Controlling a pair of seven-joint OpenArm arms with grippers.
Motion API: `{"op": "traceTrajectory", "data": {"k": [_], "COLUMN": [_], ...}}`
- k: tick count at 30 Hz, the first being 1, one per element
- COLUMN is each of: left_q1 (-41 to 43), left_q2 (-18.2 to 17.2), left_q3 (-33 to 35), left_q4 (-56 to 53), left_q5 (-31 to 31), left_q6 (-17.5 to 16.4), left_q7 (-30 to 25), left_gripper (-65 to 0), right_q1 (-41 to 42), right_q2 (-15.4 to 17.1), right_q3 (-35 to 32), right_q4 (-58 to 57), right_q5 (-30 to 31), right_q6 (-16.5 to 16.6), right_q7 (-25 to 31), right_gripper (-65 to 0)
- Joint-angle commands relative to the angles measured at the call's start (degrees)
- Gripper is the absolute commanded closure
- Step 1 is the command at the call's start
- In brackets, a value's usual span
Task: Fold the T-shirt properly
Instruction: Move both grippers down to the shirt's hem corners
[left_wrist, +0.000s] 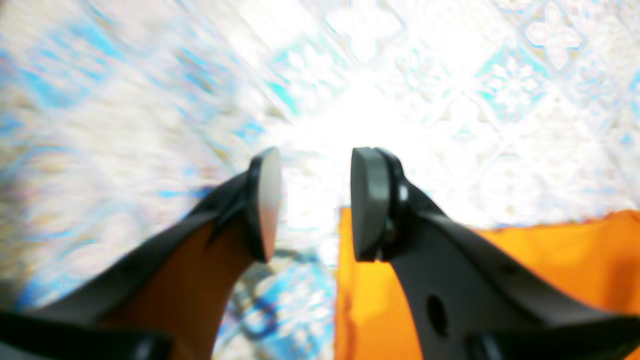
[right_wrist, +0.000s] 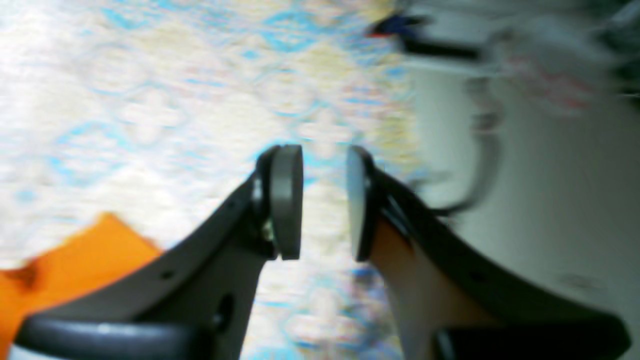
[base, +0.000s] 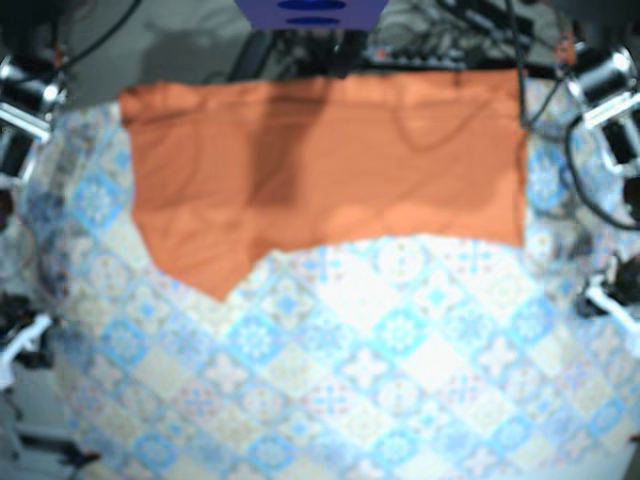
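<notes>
Both wrist views were blurred; white glare bleached the bench in the left one. A dark shadow crossed the T-shirt.

In the left wrist view the T-shirt is cut off by the edge from 3 to 6 o'clock. There the tablecloth is smeared at 9 o'clock and washed out to white in the middle. In the right wrist view the things at 1 o'clock are too blurred to name. In the base view the left arm at 3 o'clock and the right arm at 9 o'clock are cut off by the edges, and so is a blue object at 12 o'clock.
</notes>
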Motion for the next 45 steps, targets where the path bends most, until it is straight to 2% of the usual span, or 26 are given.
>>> {"op": "traceTrajectory", "data": {"k": [1, 7, 11, 13, 17, 23, 28, 32, 38, 45], "left_q1": [-2.07, -6.29, -8.22, -8.75, -9.45, -9.45, -9.01, -7.96, -6.82, -6.20], "left_q2": [-1.06, -0.27, -0.27, -0.27, -0.27, 0.53, 1.84, 2.64, 2.81, 2.81], "left_q3": [-0.35, -0.35, -0.35, -0.35, -0.18, -0.18, -0.27, -0.27, -0.27, -0.27], "left_q4": [-1.86, -14.78, -21.28, -24.36, -29.99, -35.70, -35.61, -35.53, -35.53, -35.53], "left_q5": [-1.37, -4.36, -6.38, -7.26, -7.97, -7.97, -7.97, -7.97, -8.05, -8.05], "left_q6": [-0.01, 0.08, 0.08, 0.08, 0.16, 0.16, 0.16, 0.16, 0.16, 0.16], "left_q7": [-1.16, -1.51, -1.60, -2.30, -4.06, -6.26, -5.99, -5.99, -5.99, -5.99], "left_gripper": [-22.9, -22.9, -22.9, -22.9, -22.9, -22.9, -22.9, -22.9, -22.9, -22.9], "right_q1": [2.33, 9.10, 13.05, 15.08, 18.24, 18.77, 17.54, 16.66, 14.99, 15.25], "right_q2": [1.44, 2.84, 2.58, 2.14, 1.00, 0.91, 1.96, 2.67, 2.75, 2.93], "right_q3": [-2.61, -22.57, -31.53, -35.75, -42.26, -50.26, -61.60, -65.38, -65.38, -65.38], "right_q4": [-1.83, -15.10, -21.96, -24.16, -29.78, -32.69, -32.16, -31.98, -31.98, -32.25], "right_q5": [1.83, 17.48, 23.19, 23.90, 23.90, 23.81, 23.37, 20.38, 17.92, 16.16], "right_q6": [-0.17, -0.09, -0.09, 0.79, 5.72, 5.94, 5.94, 5.94, 5.94, 5.94], "right_q7": [-0.67, -2.17, -1.99, -1.11, -1.20, 0.21, 7.86, 12.43, 15.77, 23.07], "right_gripper": [-15.0, -15.0, -15.0, -15.0, -14.9, -14.9, -14.9, -14.9, -15.0, -14.8]}}
